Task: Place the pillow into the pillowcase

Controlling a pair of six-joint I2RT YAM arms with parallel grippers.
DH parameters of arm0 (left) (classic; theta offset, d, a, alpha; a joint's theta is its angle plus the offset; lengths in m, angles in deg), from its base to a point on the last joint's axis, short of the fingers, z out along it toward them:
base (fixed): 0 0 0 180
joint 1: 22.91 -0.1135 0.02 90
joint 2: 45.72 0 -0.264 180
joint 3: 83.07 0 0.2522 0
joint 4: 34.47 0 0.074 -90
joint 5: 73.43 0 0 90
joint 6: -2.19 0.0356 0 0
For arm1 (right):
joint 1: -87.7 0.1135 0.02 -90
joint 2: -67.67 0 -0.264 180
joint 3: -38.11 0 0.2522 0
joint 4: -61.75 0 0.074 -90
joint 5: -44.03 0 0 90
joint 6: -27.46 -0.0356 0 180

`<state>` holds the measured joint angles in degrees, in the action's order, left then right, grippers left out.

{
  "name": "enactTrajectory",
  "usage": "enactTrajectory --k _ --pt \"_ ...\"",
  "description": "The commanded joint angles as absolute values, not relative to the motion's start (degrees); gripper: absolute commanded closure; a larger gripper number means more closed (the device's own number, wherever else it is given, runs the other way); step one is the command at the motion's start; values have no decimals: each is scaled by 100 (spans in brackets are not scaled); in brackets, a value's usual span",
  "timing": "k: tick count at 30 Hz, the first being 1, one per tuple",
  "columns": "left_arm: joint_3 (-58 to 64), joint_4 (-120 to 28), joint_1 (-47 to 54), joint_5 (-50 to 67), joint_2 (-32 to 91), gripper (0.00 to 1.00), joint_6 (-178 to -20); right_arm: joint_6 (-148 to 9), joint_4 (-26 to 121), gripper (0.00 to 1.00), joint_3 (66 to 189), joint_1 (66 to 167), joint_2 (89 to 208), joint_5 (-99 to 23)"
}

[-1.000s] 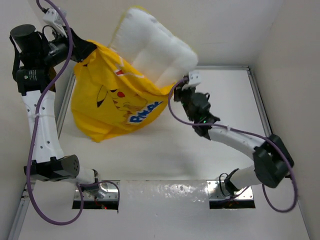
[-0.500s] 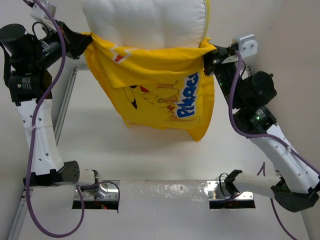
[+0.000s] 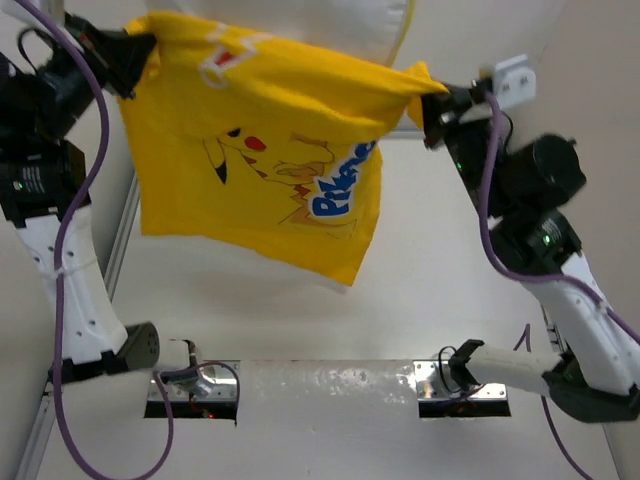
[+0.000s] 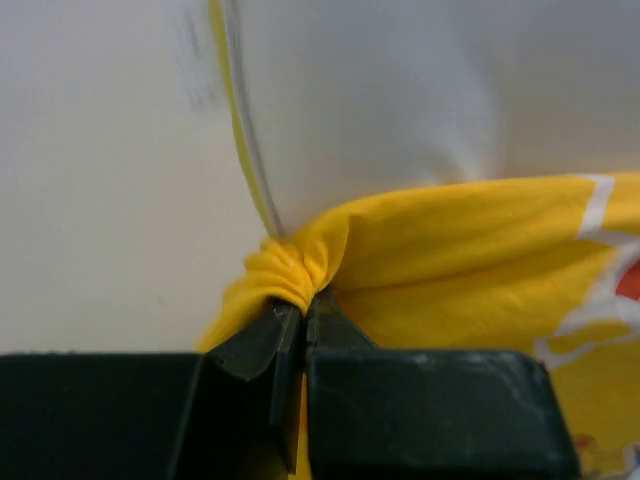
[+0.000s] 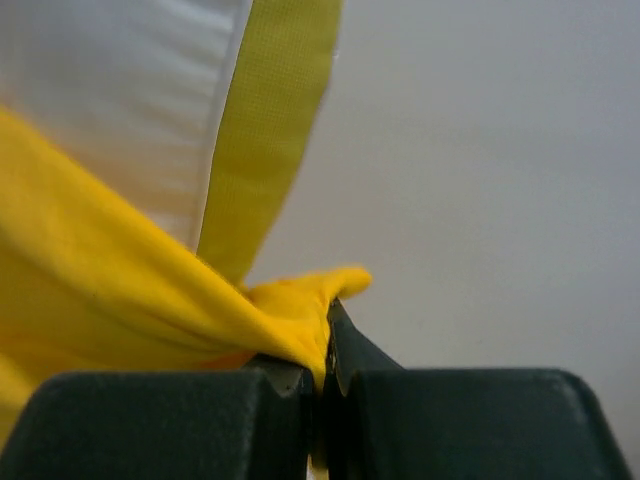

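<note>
The yellow Pikachu pillowcase (image 3: 270,170) hangs in the air, stretched between both arms, its mouth upward. The cream-white pillow (image 3: 330,30) sticks out of the mouth at the top edge of the top view, mostly cut off by the frame. My left gripper (image 3: 140,55) is shut on the case's left top corner (image 4: 290,275), with the pillow (image 4: 400,100) just behind. My right gripper (image 3: 432,100) is shut on the case's right top corner (image 5: 300,305); the pillow's yellowish side seam (image 5: 265,130) shows beside it.
The white table (image 3: 450,330) lies below, framed by metal rails and white walls. Purple cables (image 3: 75,240) run along the left arm and the right arm (image 3: 560,260). Both arm bases sit at the near edge.
Both arms have raised and spread the pillowcase higher. The pillow has risen largely out of the top of the view. The case's lower edge swings to the left.
</note>
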<state>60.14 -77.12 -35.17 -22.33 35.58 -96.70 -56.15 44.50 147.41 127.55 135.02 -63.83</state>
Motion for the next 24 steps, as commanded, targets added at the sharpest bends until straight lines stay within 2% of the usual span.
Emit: enactTrajectory --k 1,2,4,5,6,7,8,9,10,11,12,13,14,15,16,17,18,19,20,21,22,23,24 --pt "3531 -6769 -3443 -2651 2865 100 -9924 -5350 5812 100 12467 12716 12560 -7039" --pt "3476 -6853 -3408 -2415 2934 100 -9898 -5288 5705 100 12421 12716 12611 -7127" --pt "4567 -7683 -3416 -2177 3792 100 -9610 -5322 4898 100 13838 12716 13137 -7015" --pt "7011 -8733 -3416 -1993 4283 100 -9416 -5384 4652 100 14627 12716 13348 -6848" --pt "8410 -9004 -3443 -1913 5123 100 -9397 -5602 4397 100 16288 12725 13820 -6412" --pt "9668 -8929 -3443 -1851 5245 100 -9266 -5708 3924 100 16992 12716 14042 -6225" --pt "9315 -8623 -3443 -1746 5089 100 -8969 -5805 3754 100 17486 12716 14192 -6092" --pt "8259 -8159 -3434 -1649 4035 100 -8905 -5806 3657 100 17343 12716 14211 -6056" --pt "6003 -7476 -3443 -1544 3398 100 -8817 -5763 3752 100 16681 12725 13811 -6308" --pt "5581 -7878 -3434 -1699 3130 100 -8329 -5675 4161 100 15621 12725 13459 -6537" --pt "4819 -7952 -3391 -1866 3032 100 -8307 -5405 5419 100 13488 12707 13142 -6809" --pt "3202 -7465 -3364 -1833 2918 100 -8359 -5289 5692 100 12918 12707 12948 -7212" --pt "2934 -7382 -3294 -1641 2952 100 -8342 -5201 5617 100 13130 12707 13067 -7329" --pt "3853 -7894 -3293 -1465 3143 100 -8316 -5217 5050 100 13706 12725 13417 -7391" --pt "4994 -8361 -3293 -1385 3441 100 -8220 -5278 4784 100 14399 12725 13612 -6983" --pt "7668 -8844 -3293 -1271 4245 100 -8219 -5496 4215 100 16051 12734 13814 -6726" --pt "8704 -9284 -3285 -1227 4627 100 -8289 -5612 3992 100 16859 12725 14225 -6332" --pt "9201 -9245 -3293 -1209 4752 100 -8272 -5708 3755 100 17703 12725 14324 -6285" --pt "9032 -9079 -3293 -1244 4458 100 -8272 -5657 3718 100 17581 12725 14291 -6354" --pt "6846 -8233 -3293 -1374 3915 100 -8306 -5613 3822 100 16988 12725 14099 -6502" --pt "5267 -7651 -3285 -1463 2761 100 -8324 -5439 4206 100 16033 12716 13323 -6930" --pt "3781 -7549 -3267 -1612 2654 100 -8255 -5289 5663 100 13700 12725 12958 -7126" --pt "3470 -7557 -3197 -1561 2862 100 -8315 -5148 6008 100 13016 12725 12763 -7276"
